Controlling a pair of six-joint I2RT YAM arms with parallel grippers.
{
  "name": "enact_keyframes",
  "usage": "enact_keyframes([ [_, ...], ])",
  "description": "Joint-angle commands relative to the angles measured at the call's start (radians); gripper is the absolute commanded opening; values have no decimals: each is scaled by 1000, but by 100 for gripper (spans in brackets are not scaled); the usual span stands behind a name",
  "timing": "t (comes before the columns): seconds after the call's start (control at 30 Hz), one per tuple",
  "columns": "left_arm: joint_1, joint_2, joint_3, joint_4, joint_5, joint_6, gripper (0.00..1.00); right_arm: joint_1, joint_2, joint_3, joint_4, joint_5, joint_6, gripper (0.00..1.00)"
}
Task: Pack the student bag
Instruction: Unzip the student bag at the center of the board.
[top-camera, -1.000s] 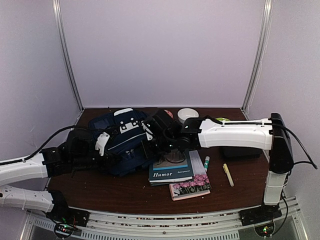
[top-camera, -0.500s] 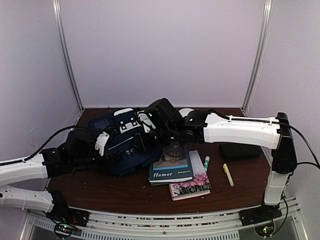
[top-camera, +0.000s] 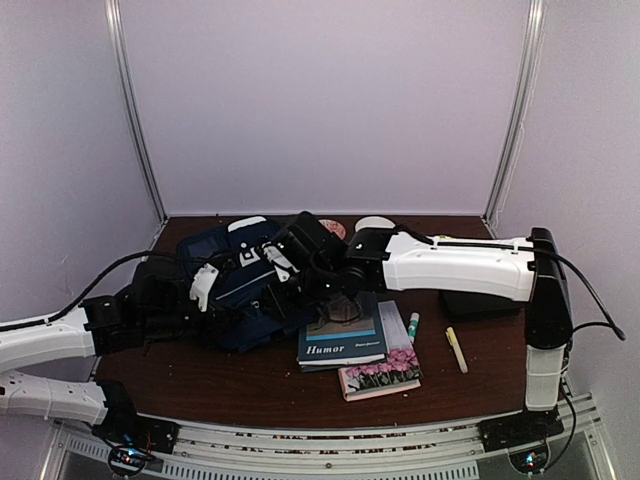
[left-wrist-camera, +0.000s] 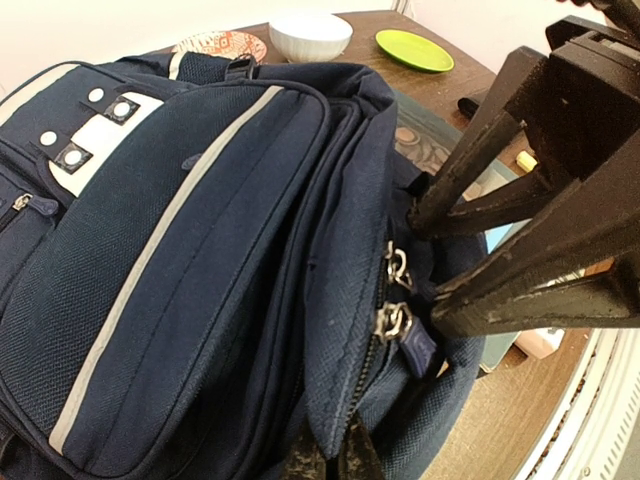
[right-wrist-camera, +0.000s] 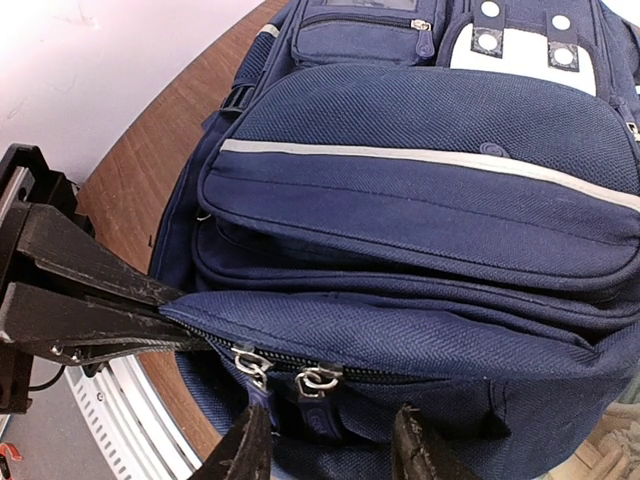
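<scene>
student bag (right-wrist-camera: 420, 210) lying front-up on the table (top-camera: 250, 385) | left gripper (right-wrist-camera: 175, 315) pinching together on the bag's zippered edge, just beside its zipper pulls (right-wrist-camera: 290, 380) | right gripper (right-wrist-camera: 330, 445) hovering at that same edge, jaws apart, straddling the pulls | Humor book (top-camera: 342, 340) lying flat just beside the bag

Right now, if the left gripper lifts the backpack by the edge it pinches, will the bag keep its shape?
Probably not: the backpack is soft fabric, creased and sagging near its zipper, so it would likely droop. It looks bulky, so the left gripper pinching one edge might slip.
</scene>
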Motion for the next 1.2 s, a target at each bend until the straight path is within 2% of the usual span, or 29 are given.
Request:
enact_keyframes([
  [0.0,1,-35,38,138,-15,-16,0,7,25,37,-56,2,-13,41],
  [0.13,0,-42,40,136,-14,-16,0,11,60,74,-101,21,-7,41],
  [0.23,0,-53,42,137,-8,-16,0,10,76,90,-125,47,5,36],
  [0.4,0,-66,42,137,2,-16,0,10,95,106,-136,59,18,23],
  [0.57,0,-68,39,137,9,-17,0,10,99,116,-132,60,22,16],
  [0.77,1,-70,28,129,-1,-19,0,9,80,105,-128,93,24,0],
  [1.17,0,-74,-6,111,-30,-21,0,-50,-29,-36,-78,197,92,0],
])
